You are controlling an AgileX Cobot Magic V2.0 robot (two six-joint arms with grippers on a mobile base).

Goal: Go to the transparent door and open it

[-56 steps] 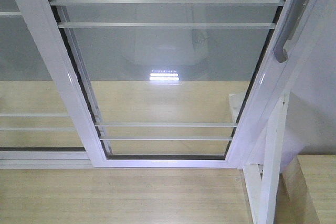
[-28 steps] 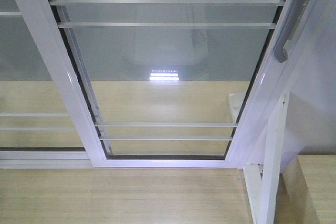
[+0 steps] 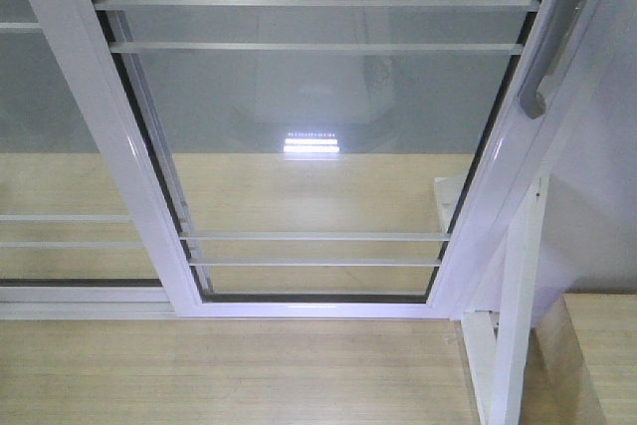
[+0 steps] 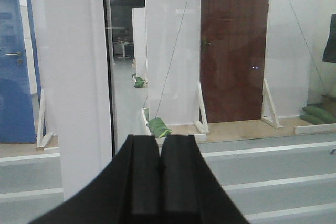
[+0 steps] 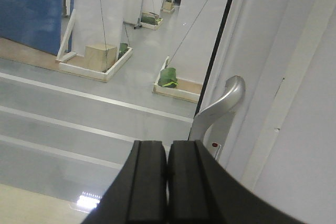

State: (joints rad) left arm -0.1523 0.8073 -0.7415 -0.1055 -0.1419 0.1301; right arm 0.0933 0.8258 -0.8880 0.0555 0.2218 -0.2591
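Faces transparent door (image 3: 318,146) with left gripper (image 4: 159,182) and right gripper (image 5: 167,182) pressed together, empty; shows green bag (image 5: 169,76) inside white tray (image 5: 176,94).

The black left gripper (image 4: 159,146) has its 2 flat fingers pressed together with nothing between them; the black right gripper (image 5: 167,149) looks the same, pads flush, pointing forward, empty.
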